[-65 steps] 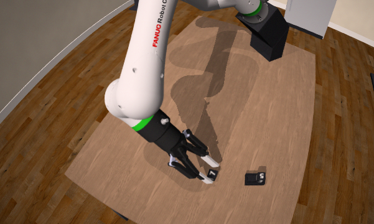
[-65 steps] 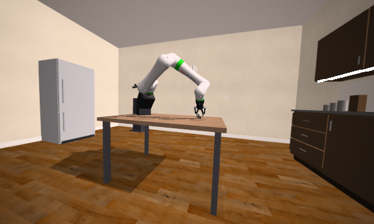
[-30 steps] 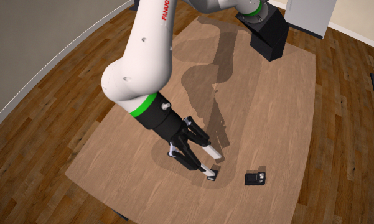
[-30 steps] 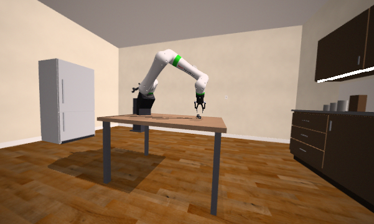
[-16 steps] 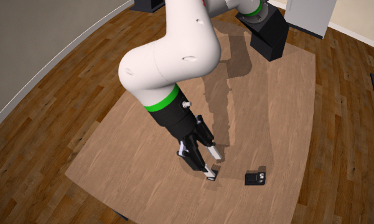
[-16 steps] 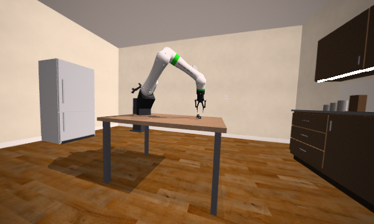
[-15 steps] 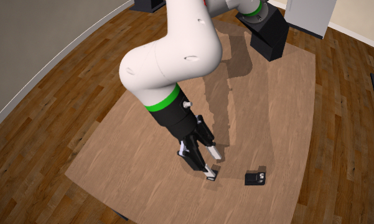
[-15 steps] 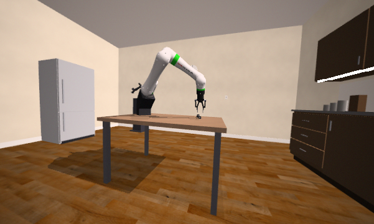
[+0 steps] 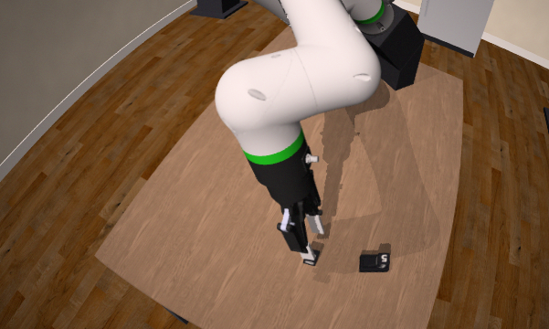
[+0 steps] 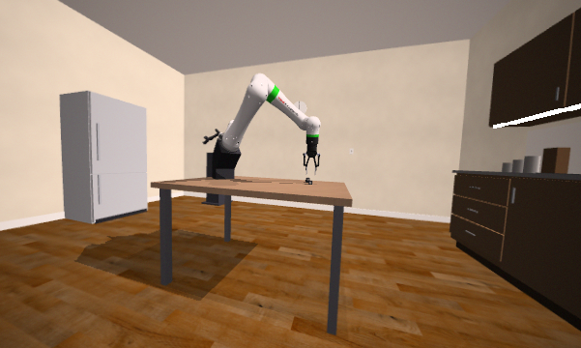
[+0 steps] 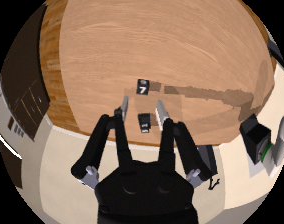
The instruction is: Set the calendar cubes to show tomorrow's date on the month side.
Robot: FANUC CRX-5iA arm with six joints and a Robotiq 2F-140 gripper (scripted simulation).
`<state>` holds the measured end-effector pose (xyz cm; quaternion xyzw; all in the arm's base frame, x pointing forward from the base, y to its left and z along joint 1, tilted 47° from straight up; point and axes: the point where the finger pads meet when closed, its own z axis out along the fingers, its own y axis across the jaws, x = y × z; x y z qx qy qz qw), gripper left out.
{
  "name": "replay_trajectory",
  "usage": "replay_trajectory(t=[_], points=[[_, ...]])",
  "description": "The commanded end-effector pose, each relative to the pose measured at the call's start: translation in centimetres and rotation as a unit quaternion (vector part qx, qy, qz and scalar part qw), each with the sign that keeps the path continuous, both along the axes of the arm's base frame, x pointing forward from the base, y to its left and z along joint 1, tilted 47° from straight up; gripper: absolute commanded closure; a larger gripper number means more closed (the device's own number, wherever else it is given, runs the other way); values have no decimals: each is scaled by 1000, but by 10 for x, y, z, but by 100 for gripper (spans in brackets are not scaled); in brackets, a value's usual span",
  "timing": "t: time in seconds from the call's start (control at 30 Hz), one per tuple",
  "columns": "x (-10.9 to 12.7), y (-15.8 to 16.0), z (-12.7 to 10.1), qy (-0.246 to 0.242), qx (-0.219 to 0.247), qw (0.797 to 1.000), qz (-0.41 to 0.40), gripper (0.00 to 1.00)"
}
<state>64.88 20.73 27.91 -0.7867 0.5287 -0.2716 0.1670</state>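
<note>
A small dark cube [image 9: 310, 260] with a white 7 lies loose on the wooden table. It also shows in the wrist view [image 11: 145, 121]. To its right stands the dark calendar tray [image 9: 374, 261] with a cube showing a white 5 [image 9: 384, 259]; the tray appears in the wrist view [image 11: 143, 86] nearer than the loose cube. My gripper [image 9: 314, 242] points straight down above the loose cube, fingers partly apart with nothing between them. In the side view the gripper [image 10: 311, 166] hangs clear above the table and the dark objects [image 10: 308, 181]. The month's name is too small to read.
The arm's black base [image 9: 395, 46] stands at the table's far end. The table's near edge [image 9: 301, 315] is close to the cube and tray. A fridge [image 10: 103, 155] and kitchen cabinets [image 10: 527, 213] stand well away from the table.
</note>
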Motion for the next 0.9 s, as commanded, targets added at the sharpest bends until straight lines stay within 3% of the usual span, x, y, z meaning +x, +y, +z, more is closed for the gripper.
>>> replay_trajectory(t=[0.0,0.13,0.3,0.57,0.6,0.87], points=[[-1,4,0,-12,-12,1000,-12,54],[-2,3,-3,-14,-25,999,-22,54],[-2,3,-5,-39,-82,994,-64,54],[-3,10,-3,-62,-109,989,-84,54],[-3,10,-3,-62,-109,989,-84,0],[-3,10,-3,-62,-109,989,-84,0]])
